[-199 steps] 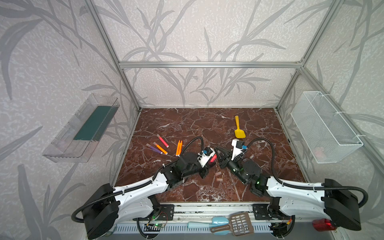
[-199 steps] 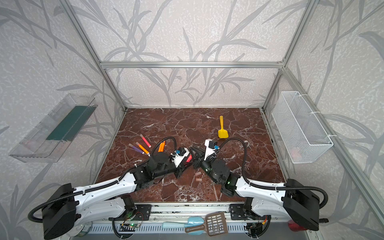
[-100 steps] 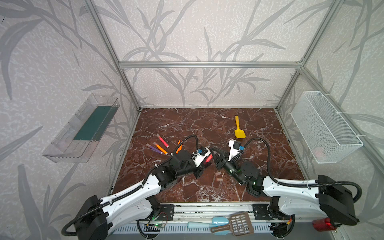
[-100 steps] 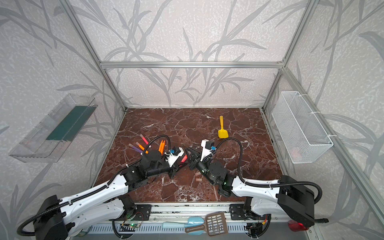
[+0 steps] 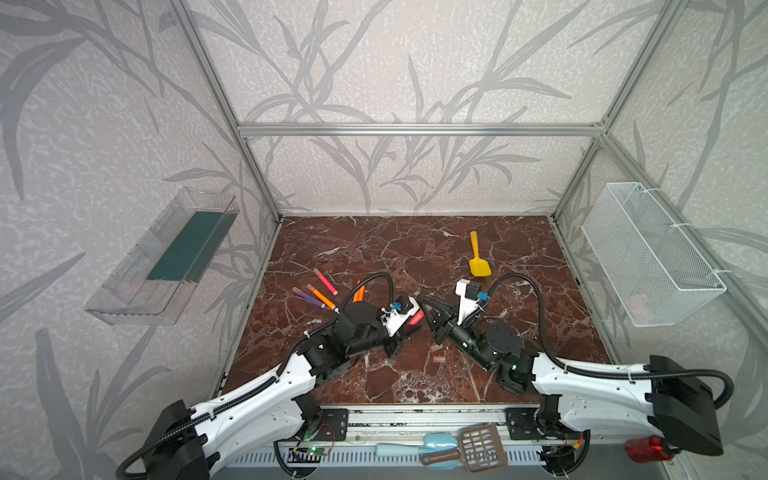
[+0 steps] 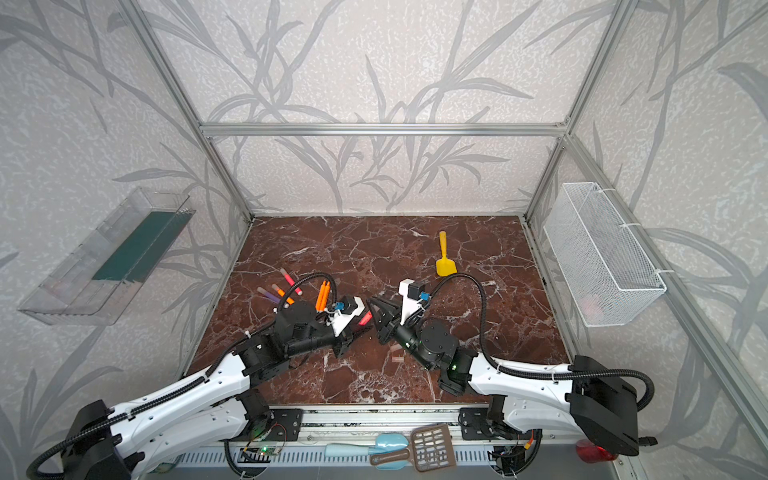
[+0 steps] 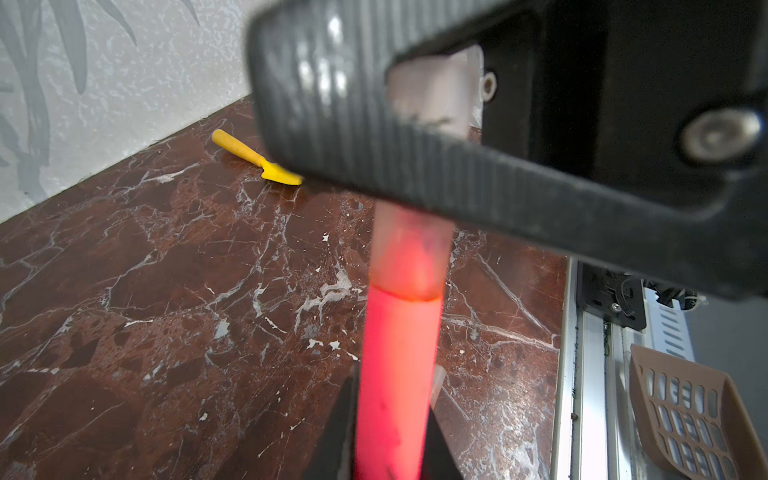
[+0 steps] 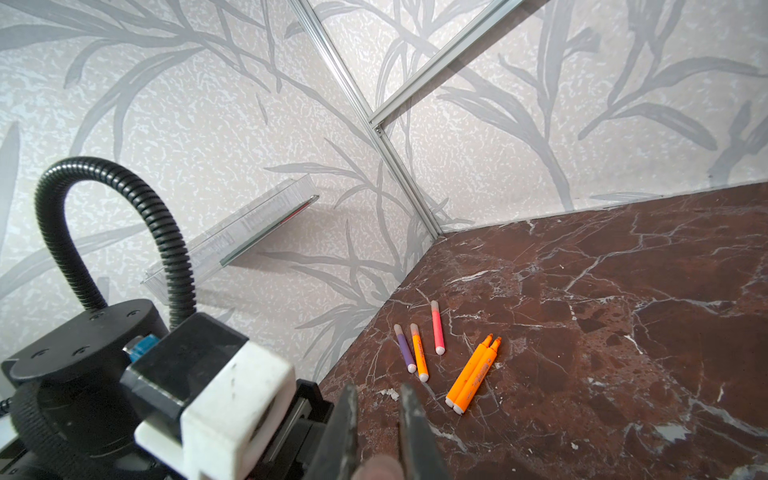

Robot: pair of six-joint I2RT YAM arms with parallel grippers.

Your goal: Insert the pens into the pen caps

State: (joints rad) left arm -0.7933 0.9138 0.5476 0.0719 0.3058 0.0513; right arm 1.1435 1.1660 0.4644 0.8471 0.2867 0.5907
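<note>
Capping: my left gripper [image 7: 392,399] clamps the red pen [image 7: 399,332]; my right gripper [image 8: 378,390] pinches the cap [image 7: 409,253] over its tip, above the table [image 5: 374,249] middle.
Next: I press straight in until seated.

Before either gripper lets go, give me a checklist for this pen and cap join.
1. Left gripper shut on red-pink pen: ok.
2. Right gripper shut on pen cap: ok.
3. Cap's mouth over the pen's tip: ok.
4. Cap pushed fully home: cannot tell.
5. Two orange pens capped: not ok, tips bare.
6. A spare cap lying loose for the next pen: ok.
</note>
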